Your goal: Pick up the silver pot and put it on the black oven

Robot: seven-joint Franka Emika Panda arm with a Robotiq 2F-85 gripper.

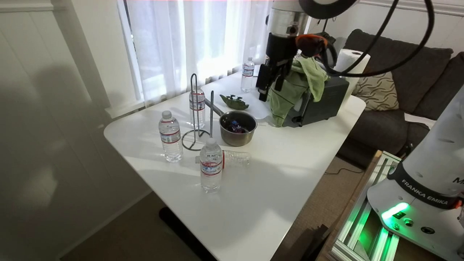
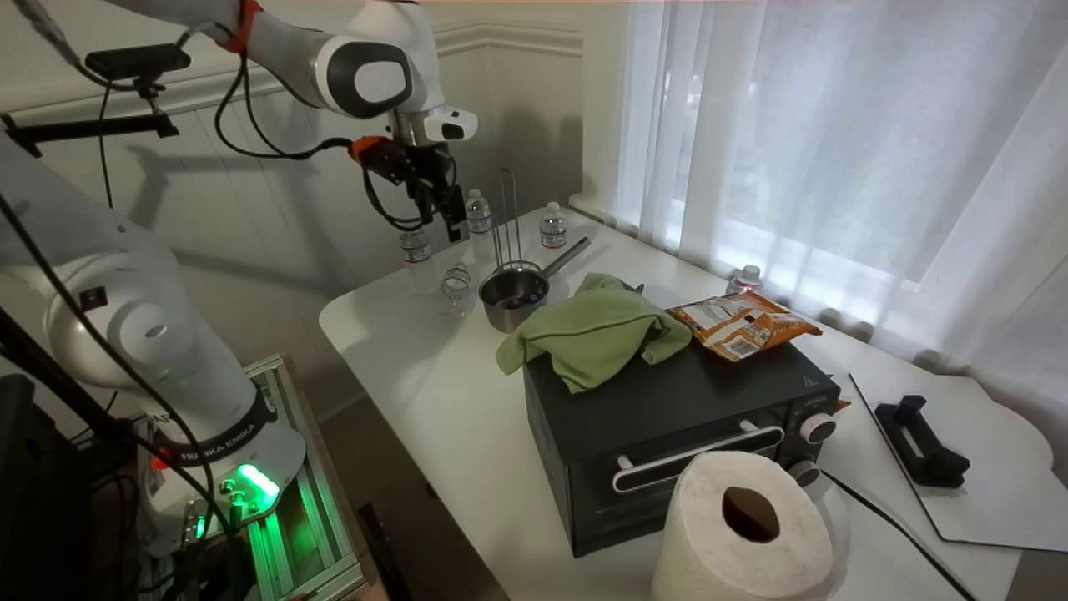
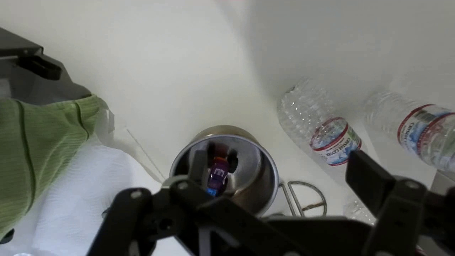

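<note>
Arm [image 2: 284, 52] is out over the white bench [image 1: 261, 206], tool [image 1: 270, 93] pointing down above it with jaws spread wide, silver pot [image 1: 237, 137] on the bench near a bottle [image 3: 316, 122] lying flat, black oven [image 2: 667, 409] topped by a green towel [image 2: 601, 330], curtains [image 1: 188, 40] alongside, dark sofa [image 1: 402, 61] beyond.

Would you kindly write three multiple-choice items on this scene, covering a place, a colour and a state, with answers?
1. Where is the purple toy?
A. On the sofa
B. Inside the pot
C. Under the table

2. What colour is the cloth draped over the oven?
A. Red
B. Blue
C. Green

3. How does the gripper stand?
A. Open
B. Shut on the pot
C. Shut on the cloth

1 B: the wrist view shows it inside.
2 C: every view shows it green.
3 A: its fingers stand apart in the wrist view.
</note>
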